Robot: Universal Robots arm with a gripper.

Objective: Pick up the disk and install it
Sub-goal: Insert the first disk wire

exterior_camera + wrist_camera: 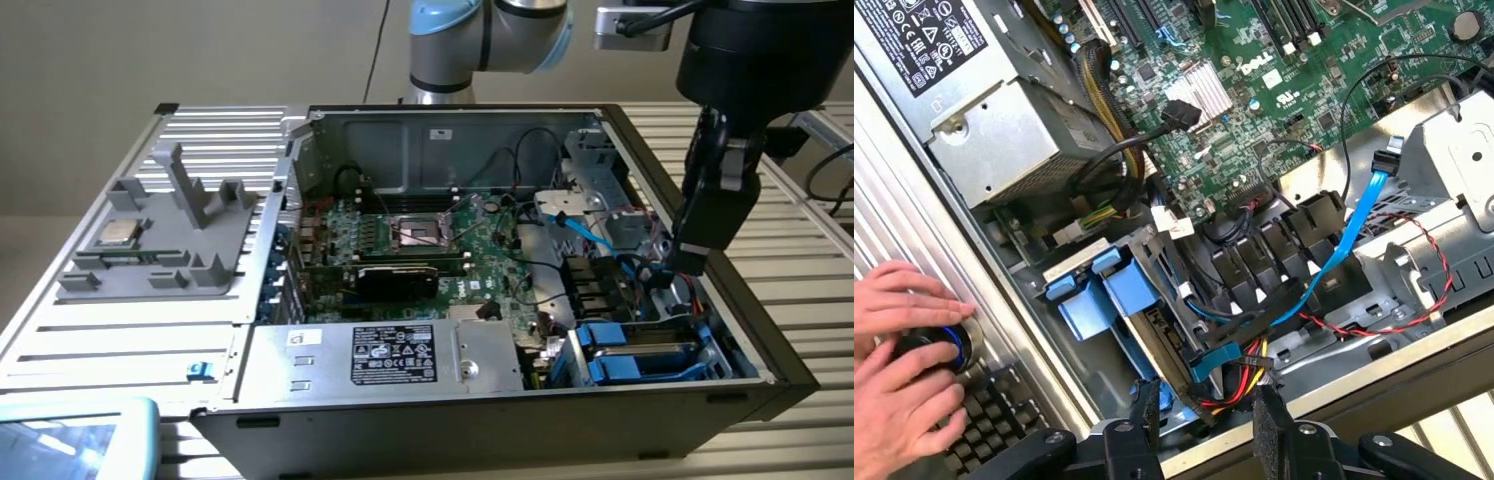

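Gripper [1209, 430]: jaws apart, I see nothing between them, over the case [467, 425] edge | disk [1116, 292]: just beyond the fingertips, seated in the case's corner bay | motherboard [1254, 80]: farther in

Behind the open computer case [467, 415] I see a plain beige wall [160, 50]; beneath it, a bright slatted table [107, 345].

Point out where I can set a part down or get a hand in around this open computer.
Free: the ribbed panel in front of the grey holder, beside the case, and the slatted table to the exterior view's right of the case. Crowded: the drive corner, where the disk, cables and the gripper overhead leave little hand room.
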